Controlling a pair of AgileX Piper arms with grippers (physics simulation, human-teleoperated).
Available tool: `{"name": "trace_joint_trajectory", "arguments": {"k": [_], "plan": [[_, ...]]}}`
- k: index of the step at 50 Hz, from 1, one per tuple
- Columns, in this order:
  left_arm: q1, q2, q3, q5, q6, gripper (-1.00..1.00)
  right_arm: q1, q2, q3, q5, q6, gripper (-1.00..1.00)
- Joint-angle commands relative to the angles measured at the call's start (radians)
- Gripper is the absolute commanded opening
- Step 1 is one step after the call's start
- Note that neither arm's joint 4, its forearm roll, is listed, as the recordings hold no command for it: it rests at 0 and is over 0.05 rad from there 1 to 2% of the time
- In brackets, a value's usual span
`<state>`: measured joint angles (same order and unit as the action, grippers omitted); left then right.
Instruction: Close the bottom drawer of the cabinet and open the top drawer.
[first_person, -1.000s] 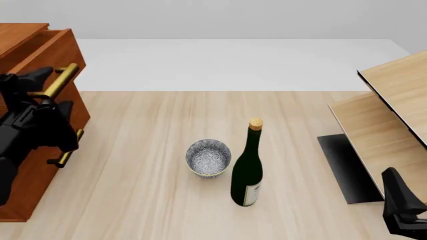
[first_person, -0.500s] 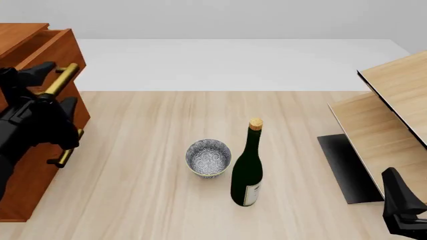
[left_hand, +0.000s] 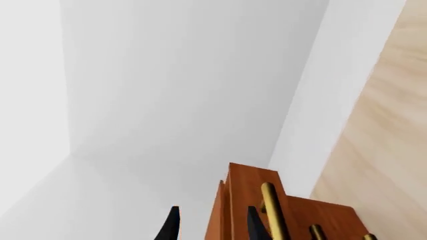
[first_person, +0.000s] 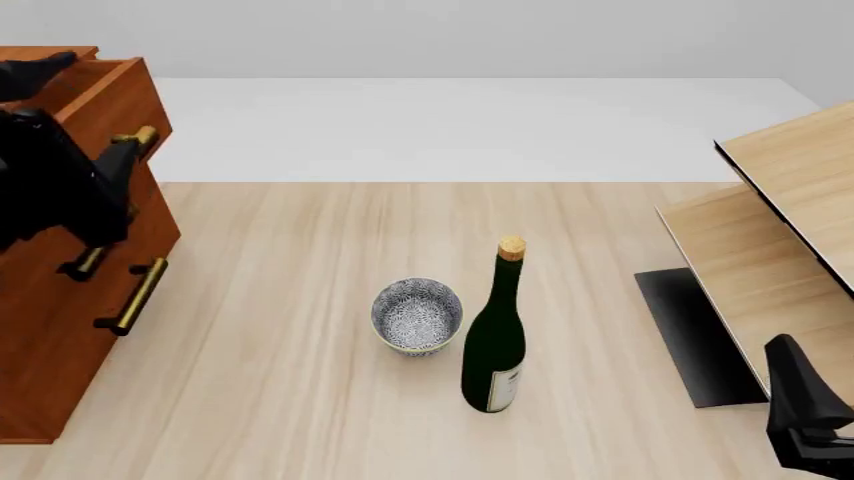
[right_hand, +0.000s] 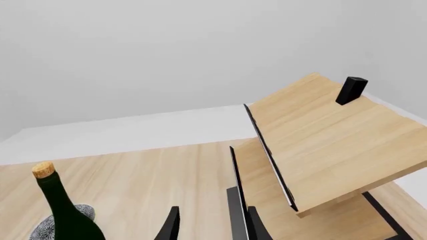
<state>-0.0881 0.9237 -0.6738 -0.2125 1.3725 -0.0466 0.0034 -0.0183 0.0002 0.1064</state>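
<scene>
Left wrist view: left gripper (left_hand: 211, 227) fingers sitting parted beside top drawer (left_hand: 250, 187) of the cabinet (left_hand: 320, 217), gripping nothing; front view: cabinet's top drawer is sticking out, 1 bottle (first_person: 495, 335) standing right of it; right wrist view: right gripper (right_hand: 211, 225) hanging open, empty.

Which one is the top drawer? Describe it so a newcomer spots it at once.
Find the tall reddish-brown cabinet at the table's left edge in the front view. The top drawer is the highest of its wooden boxes, jutting out past the fronts below. Unlike those, its brass handle is mostly hidden behind the black left arm.
</scene>
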Motion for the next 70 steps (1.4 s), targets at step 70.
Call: {"name": "trace_joint_trajectory", "arguments": {"k": [70], "plan": [[0.139,0.248,-0.896,1.293,-1.057,1.0,0.011,-0.002,-0.002,0.001,0.005,1.0]]}}
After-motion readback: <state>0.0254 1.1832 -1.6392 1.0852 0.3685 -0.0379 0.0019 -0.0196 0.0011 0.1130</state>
